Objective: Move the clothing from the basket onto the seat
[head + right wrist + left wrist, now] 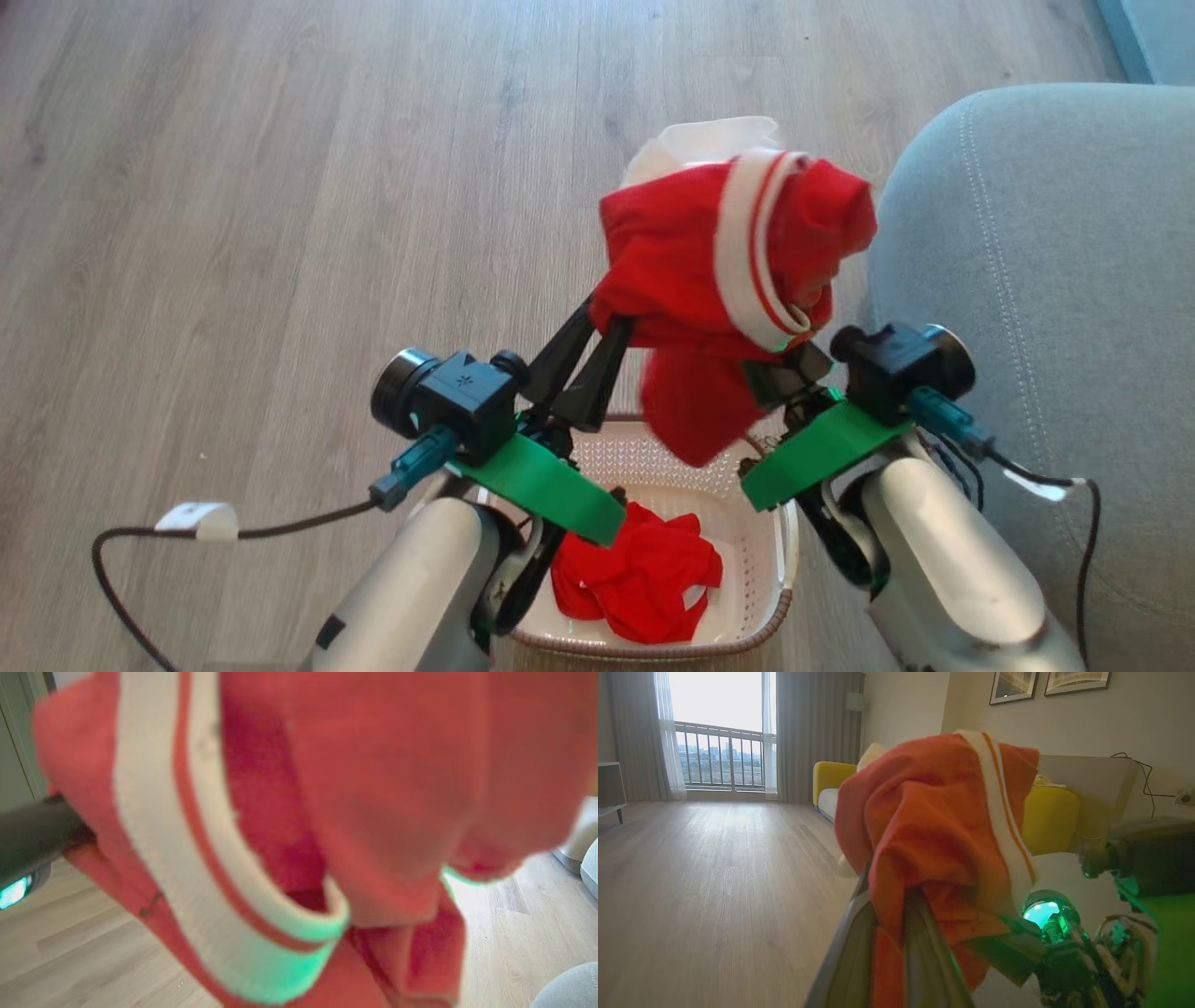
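1 garment [738, 271] held, both hands.

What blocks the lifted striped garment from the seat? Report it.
Nothing visible. The striped garment, held up on the left tool and right tool above the basket, hangs beside the seat, open gap between.

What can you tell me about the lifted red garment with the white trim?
The trimmed garment is soft red fabric with a white band carrying a thin red stripe, bunched and folded on itself. It hangs in the air over the basket, left of the seat, apparently touching neither. The left gripper is shut on its left edge; the right gripper reaches into its lower right folds, tips hidden by cloth. A flap dangles between them.
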Controlling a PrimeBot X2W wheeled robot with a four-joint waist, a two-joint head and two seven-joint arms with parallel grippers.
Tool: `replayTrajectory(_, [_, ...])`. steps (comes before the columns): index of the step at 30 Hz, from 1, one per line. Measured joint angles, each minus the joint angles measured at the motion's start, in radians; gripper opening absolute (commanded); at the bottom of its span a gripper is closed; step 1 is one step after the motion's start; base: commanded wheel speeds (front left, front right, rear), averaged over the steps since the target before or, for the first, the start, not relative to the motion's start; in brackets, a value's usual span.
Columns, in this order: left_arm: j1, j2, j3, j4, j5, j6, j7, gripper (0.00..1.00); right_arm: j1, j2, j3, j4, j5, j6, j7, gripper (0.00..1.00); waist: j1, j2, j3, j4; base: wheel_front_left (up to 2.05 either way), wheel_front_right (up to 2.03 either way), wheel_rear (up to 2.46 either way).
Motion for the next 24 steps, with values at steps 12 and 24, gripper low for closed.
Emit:
replayTrajectory(12, [0.031, -0.010, -0.044, 0.168, -0.018, -0.105, -0.002, 0.00, 0.068, 0.007, -0.065, -0.084, 0.022, 0.002, 0.002, 0.00, 0.0000, 0.0000, -0.012, 0.004, 0.00, 0.00, 0.00])
replayTrajectory(24, [0.050, 0.002, -0.116, 0.245, -0.014, -0.131, 0.000, 1.00, 0.096, 0.005, -0.118, -0.156, 0.041, 0.000, 0.003, 0.00, 0.0000, 0.0000, -0.005, 0.008, 0.00, 0.00, 0.00])
